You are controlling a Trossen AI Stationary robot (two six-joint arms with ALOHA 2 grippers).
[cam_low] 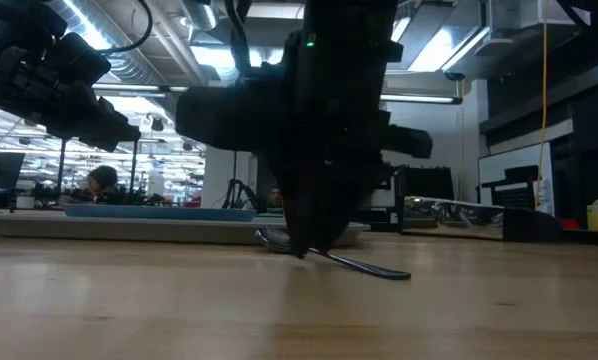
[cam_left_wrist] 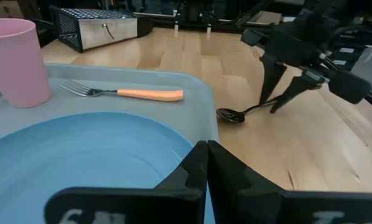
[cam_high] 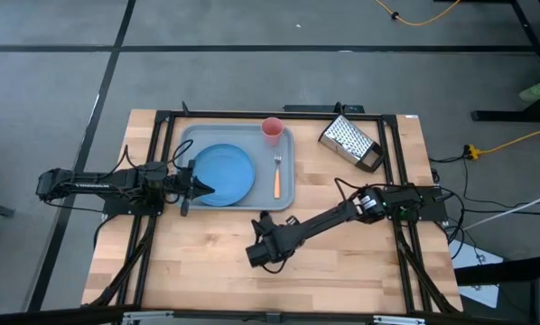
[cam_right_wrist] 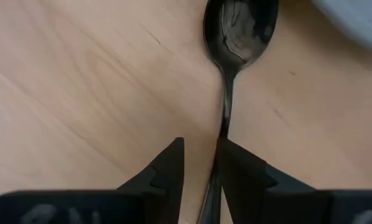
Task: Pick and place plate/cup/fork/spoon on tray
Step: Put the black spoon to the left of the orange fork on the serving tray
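The grey-blue tray (cam_high: pixel 266 197) lies at the far middle of the table. On it rest the blue plate (cam_high: pixel 223 174), the pink cup (cam_high: pixel 272 129) standing upright at the far right corner, and the orange-handled fork (cam_high: pixel 277 176) lying flat right of the plate. The dark spoon (cam_right_wrist: pixel 239 28) lies on the wood just in front of the tray, its bowl toward the tray. My right gripper (cam_right_wrist: pixel 200 155) points down over it, narrowly open, one finger on each side of the handle (cam_right_wrist: pixel 224 118). My left gripper (cam_left_wrist: pixel 204 163) is shut and empty above the plate's near edge.
A metal box grater (cam_high: pixel 351 143) lies on the table right of the tray, beyond the right arm. Bare wood lies in front of the tray and toward the near edge (cam_high: pixel 216 271).
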